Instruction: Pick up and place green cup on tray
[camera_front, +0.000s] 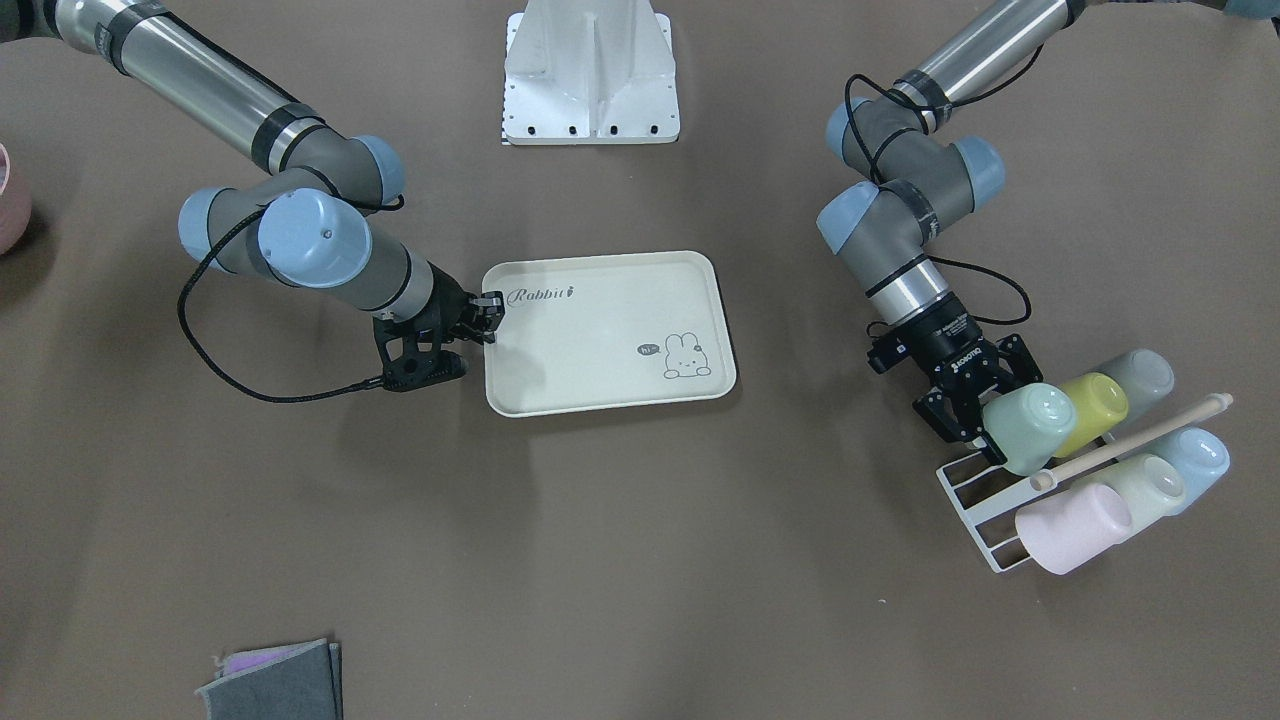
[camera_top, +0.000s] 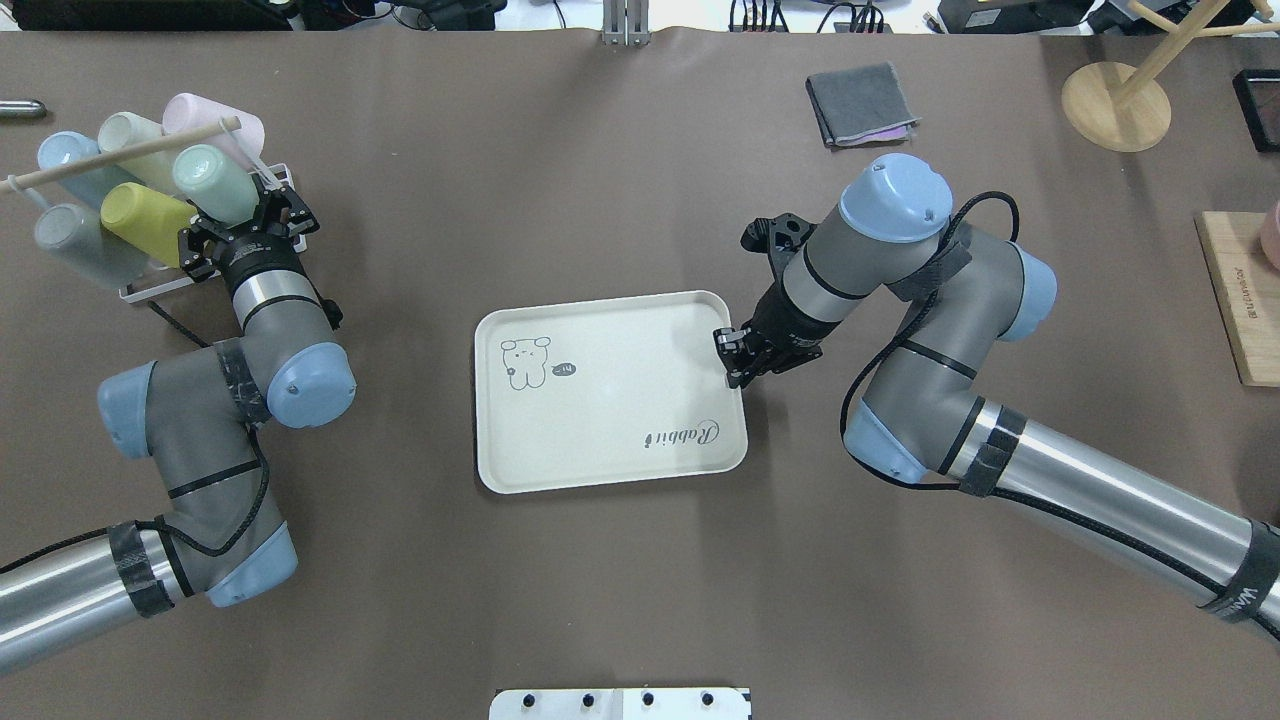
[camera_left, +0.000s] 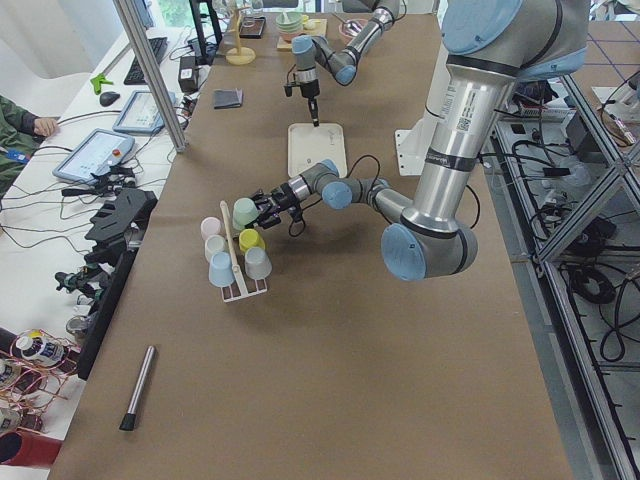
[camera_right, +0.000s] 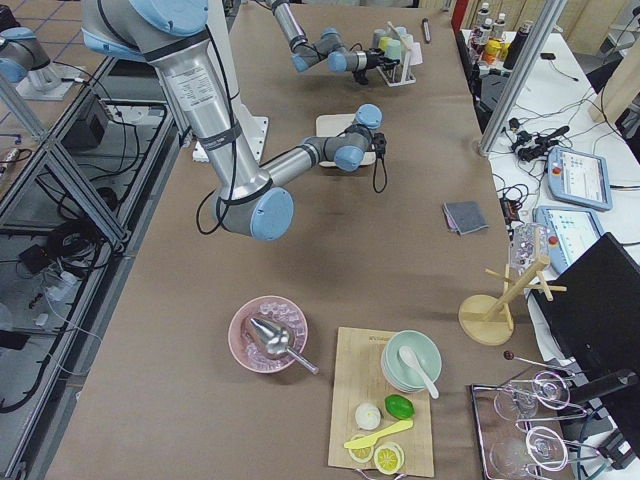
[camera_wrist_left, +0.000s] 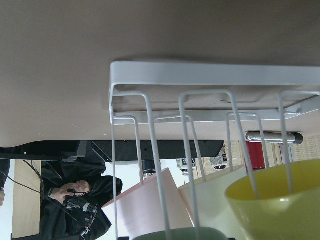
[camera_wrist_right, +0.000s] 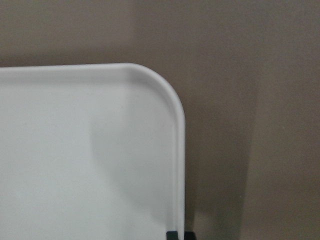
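The green cup (camera_front: 1030, 428) lies mouth toward my left gripper on a white wire rack (camera_front: 975, 500), beside a yellow-green cup (camera_front: 1095, 410). It also shows in the overhead view (camera_top: 213, 183), and its rim shows at the bottom of the left wrist view (camera_wrist_left: 175, 234). My left gripper (camera_top: 240, 222) is closed on the cup's mouth end. The cream tray (camera_top: 600, 400) lies at the table's middle, with nothing on it. My right gripper (camera_top: 735, 358) is shut on the tray's rim (camera_wrist_right: 179, 150) near a corner.
The rack also holds grey, pale blue, whitish-green and pink cups (camera_front: 1075, 525) and a wooden rod (camera_front: 1130, 440). A folded grey cloth (camera_top: 862, 103), a wooden stand (camera_top: 1115, 105) and a cutting board (camera_top: 1240, 300) are at the far right. The robot base (camera_front: 590, 75) is behind the tray.
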